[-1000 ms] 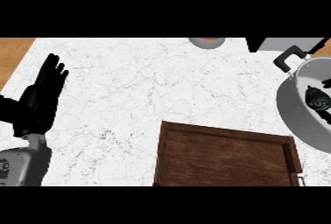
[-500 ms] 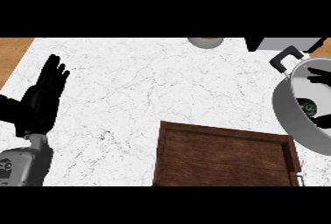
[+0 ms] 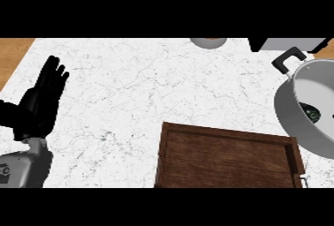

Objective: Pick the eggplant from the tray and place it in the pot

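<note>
Left hand (image 3: 40, 103), at 9 o'clock, fingers straight, holding nothing. Tray (image 3: 225, 159) at 5 o'clock. Pot (image 3: 305, 110) at 3 o'clock, a dark object, probably the eggplant (image 3: 312, 113), inside.

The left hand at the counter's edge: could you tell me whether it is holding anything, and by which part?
Nothing is held. The left hand is open with fingers straight, resting over the counter. The right hand is out of view.

We can read no words, brands or numbers anywhere here. The only mark is a small black sign at eight o'clock on the left forearm (image 3: 23, 170), cut by the edge and illegible.
</note>
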You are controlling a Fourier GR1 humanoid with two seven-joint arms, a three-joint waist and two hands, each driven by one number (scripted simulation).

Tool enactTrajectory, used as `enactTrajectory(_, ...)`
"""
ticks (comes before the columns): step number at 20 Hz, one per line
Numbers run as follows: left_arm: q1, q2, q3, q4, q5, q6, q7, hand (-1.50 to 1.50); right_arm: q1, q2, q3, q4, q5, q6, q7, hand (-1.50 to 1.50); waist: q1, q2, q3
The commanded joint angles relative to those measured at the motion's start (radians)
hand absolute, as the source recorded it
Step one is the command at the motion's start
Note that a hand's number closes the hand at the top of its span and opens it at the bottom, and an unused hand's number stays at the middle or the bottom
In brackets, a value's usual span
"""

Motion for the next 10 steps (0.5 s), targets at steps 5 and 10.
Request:
enactTrajectory(5, -0.013, -0.011, -0.007, 0.008, -0.008, 0.001, 0.001, 0.00, 0.035, -0.119, -0.048, 0.070, -0.044, 0.220, -0.081, -1.50, -0.001, 0.009, 0.004)
enactTrajectory(10, -0.043, 0.012, 0.028, 0.018, 0.014, -0.006, 0.017, 0.00, 0.056, -0.185, -0.054, 0.058, -0.060, 0.312, -0.054, -1.50, -0.005, 0.010, 0.006)
